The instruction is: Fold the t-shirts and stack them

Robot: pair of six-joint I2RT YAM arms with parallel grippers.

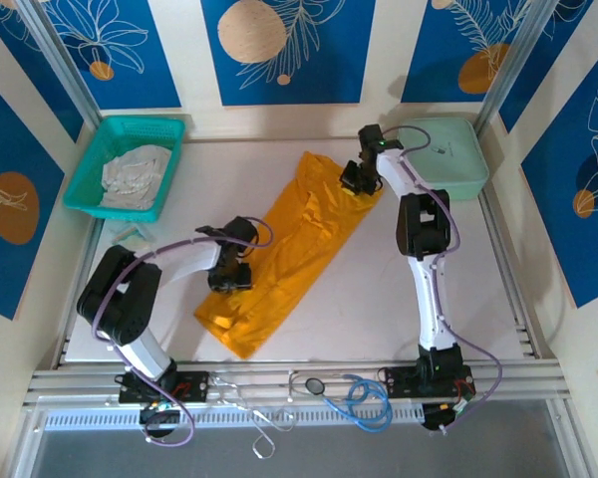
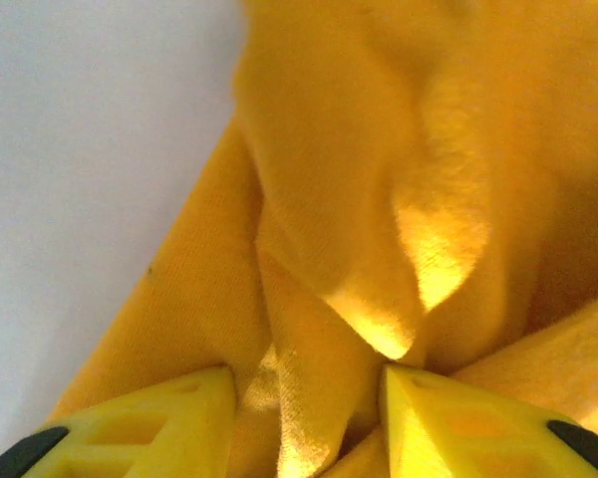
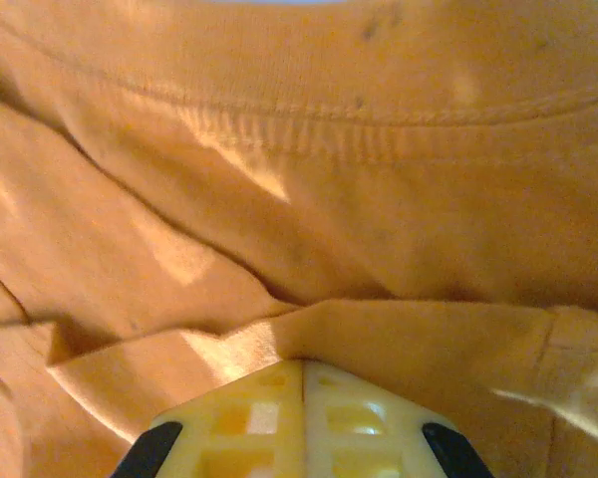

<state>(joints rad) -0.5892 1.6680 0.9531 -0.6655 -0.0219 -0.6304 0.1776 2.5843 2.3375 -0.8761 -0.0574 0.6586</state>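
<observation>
Left gripper [image 2: 307, 383] is opening, with a loose bunch of the orange t-shirt [image 2: 379, 149] between its yellow fingers [image 2: 169, 423]; right gripper [image 3: 304, 366] is pinched tight on the shirt.

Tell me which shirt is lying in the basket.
The pale whitish-grey one, crumpled in the teal basket; the mustard-orange shirt lies spread on the table.
</observation>
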